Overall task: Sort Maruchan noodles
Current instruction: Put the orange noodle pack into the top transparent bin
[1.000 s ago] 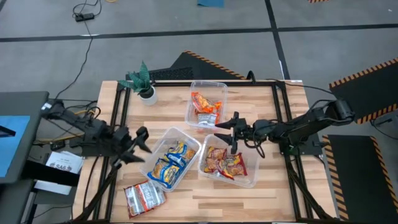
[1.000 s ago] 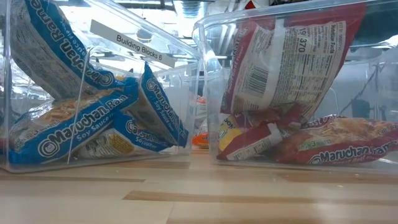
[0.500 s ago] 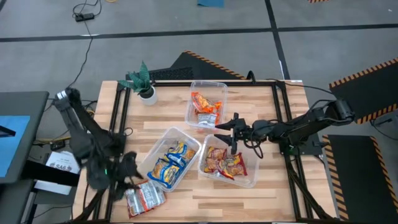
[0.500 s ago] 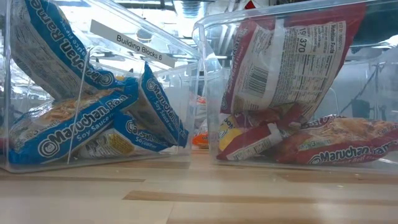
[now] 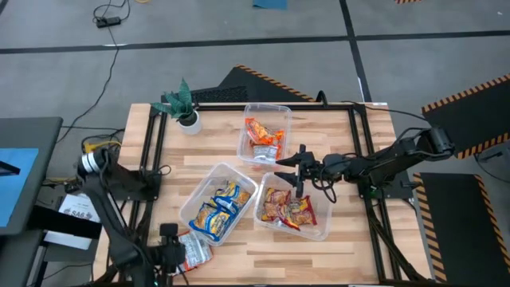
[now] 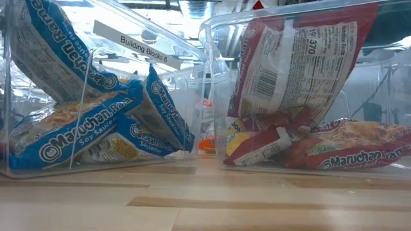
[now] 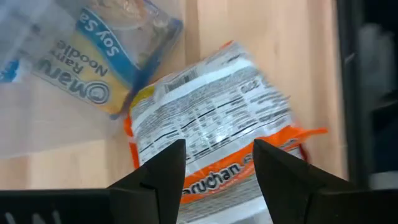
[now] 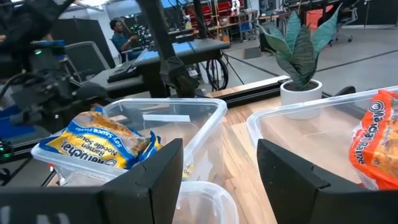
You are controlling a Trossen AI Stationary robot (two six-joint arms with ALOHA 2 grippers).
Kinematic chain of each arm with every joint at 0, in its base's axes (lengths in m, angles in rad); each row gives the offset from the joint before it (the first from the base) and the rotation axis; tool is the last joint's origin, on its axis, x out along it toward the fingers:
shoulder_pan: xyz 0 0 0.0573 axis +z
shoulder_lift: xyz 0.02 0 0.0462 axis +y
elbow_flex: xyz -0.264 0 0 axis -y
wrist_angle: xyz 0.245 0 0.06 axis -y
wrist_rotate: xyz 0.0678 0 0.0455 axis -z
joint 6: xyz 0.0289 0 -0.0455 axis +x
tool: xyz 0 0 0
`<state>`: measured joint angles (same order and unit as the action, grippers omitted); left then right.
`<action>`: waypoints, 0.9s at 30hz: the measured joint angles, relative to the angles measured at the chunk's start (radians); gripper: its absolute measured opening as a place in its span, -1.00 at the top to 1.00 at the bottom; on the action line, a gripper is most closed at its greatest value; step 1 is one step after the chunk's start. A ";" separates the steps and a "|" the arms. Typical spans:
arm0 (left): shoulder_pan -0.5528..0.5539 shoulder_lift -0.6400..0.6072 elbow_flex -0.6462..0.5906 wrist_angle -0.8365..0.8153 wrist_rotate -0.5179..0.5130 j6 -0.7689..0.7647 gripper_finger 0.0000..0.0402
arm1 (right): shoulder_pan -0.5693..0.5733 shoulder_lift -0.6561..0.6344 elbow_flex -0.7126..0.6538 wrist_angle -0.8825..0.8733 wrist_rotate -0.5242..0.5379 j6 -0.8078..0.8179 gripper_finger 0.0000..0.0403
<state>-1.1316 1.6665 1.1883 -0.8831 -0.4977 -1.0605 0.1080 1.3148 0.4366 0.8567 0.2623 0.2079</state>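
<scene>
**Near the table's front-left corner, one orange packet lies outside the tubs**

At that corner the loose orange packet (image 7: 211, 124) lies flat on the wood, printed back up. Directly above it, the left gripper (image 5: 170, 249) hovers with fingers parted, gripping nothing. Beside it, yellow-and-blue packets (image 5: 217, 209) fill one clear tub (image 5: 194, 197); red ones (image 5: 287, 209) fill the next. Between the tubs, the right gripper (image 5: 300, 170) waits, spread and empty.
</scene>
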 joint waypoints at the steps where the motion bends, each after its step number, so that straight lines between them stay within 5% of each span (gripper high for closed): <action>1: 0.000 0.034 0.028 -0.037 0.001 0.009 0.13 | -0.002 0.000 0.000 0.000 0.000 -0.004 -0.12; 6: 0.000 0.168 0.174 -0.194 0.002 0.068 0.13 | -0.022 0.000 0.000 0.000 0.000 -0.022 -0.12; 13: 0.000 0.253 0.313 -0.188 0.088 0.211 0.13 | -0.033 0.000 0.000 -0.013 0.000 -0.022 -0.12; 27: 0.006 0.311 0.320 -0.139 0.050 0.370 0.13 | -0.033 0.000 0.000 -0.016 0.001 -0.023 -0.12</action>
<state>-1.1253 1.9772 1.5085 -1.0222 -0.4476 -0.6900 0.0746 1.3148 0.4366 0.8409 0.2628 0.1845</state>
